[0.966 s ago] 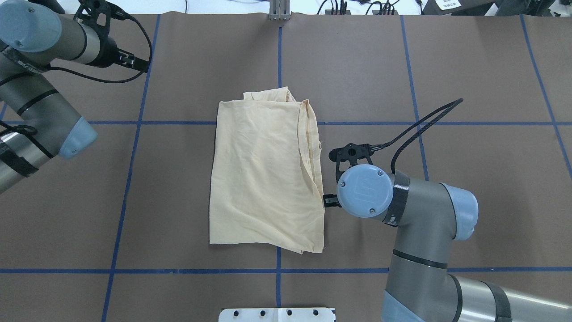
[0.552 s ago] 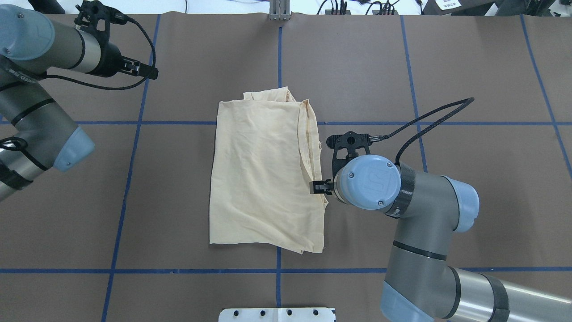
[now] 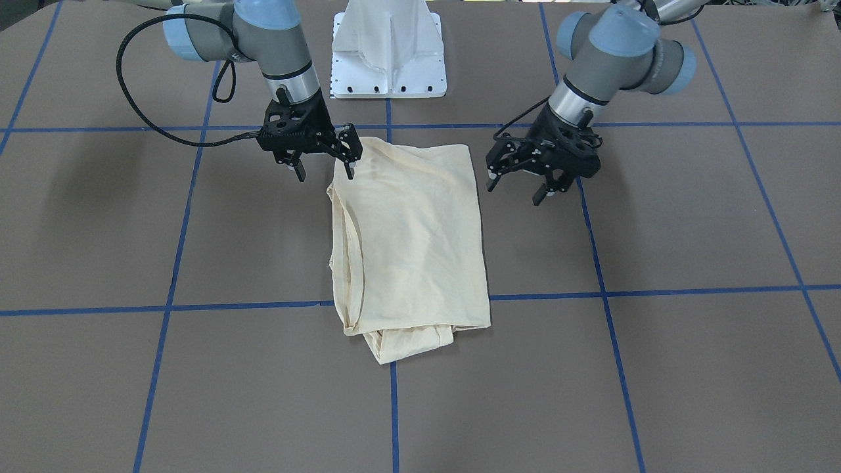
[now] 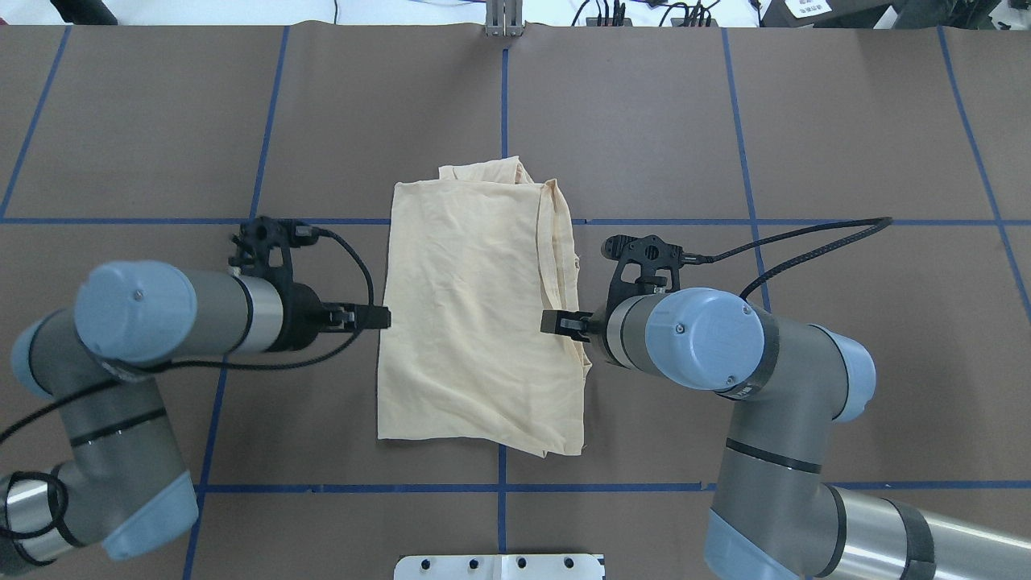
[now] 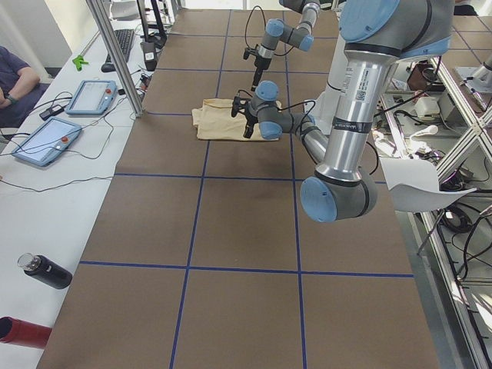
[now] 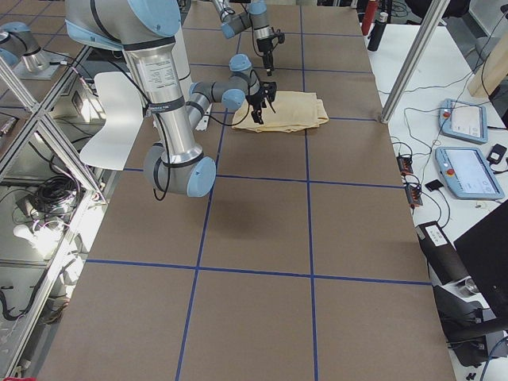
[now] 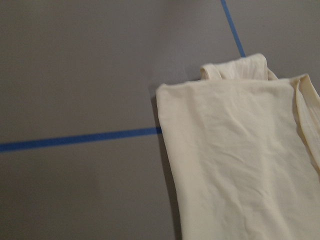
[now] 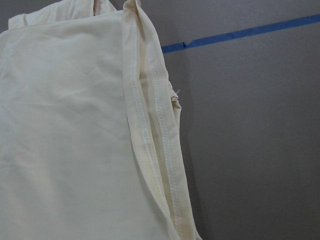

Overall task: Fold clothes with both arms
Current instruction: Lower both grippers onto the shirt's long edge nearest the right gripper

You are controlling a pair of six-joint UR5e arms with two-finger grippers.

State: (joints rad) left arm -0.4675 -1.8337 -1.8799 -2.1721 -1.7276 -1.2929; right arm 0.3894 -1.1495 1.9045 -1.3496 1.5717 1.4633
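The pale cream-yellow shirt (image 4: pixel 475 314) lies folded into a tall rectangle at the table's middle, with no print or label showing. It also shows in the front view (image 3: pixel 414 236), the left wrist view (image 7: pixel 240 160) and the right wrist view (image 8: pixel 65 125). My left gripper (image 4: pixel 378 316) is open and empty at the shirt's left edge; in the front view the left gripper (image 3: pixel 514 195) hangs just beside the cloth. My right gripper (image 4: pixel 554 322) is open at the shirt's right hemmed edge. In the front view the right gripper (image 3: pixel 325 176) has one finger over the cloth.
The white pedestal base (image 3: pixel 387 52) stands at the robot's side of the brown table, which is marked by a blue tape grid (image 4: pixel 501 97). A white bench with tablets (image 5: pixel 46 142) and bottles (image 5: pixel 42 270) runs along the far side, and a seated person (image 5: pixel 11 84) is there.
My left arm swung in from the far left corner to the shirt's left edge. My right gripper moved leftwards and now reaches over the shirt's right edge. The shirt has not moved.
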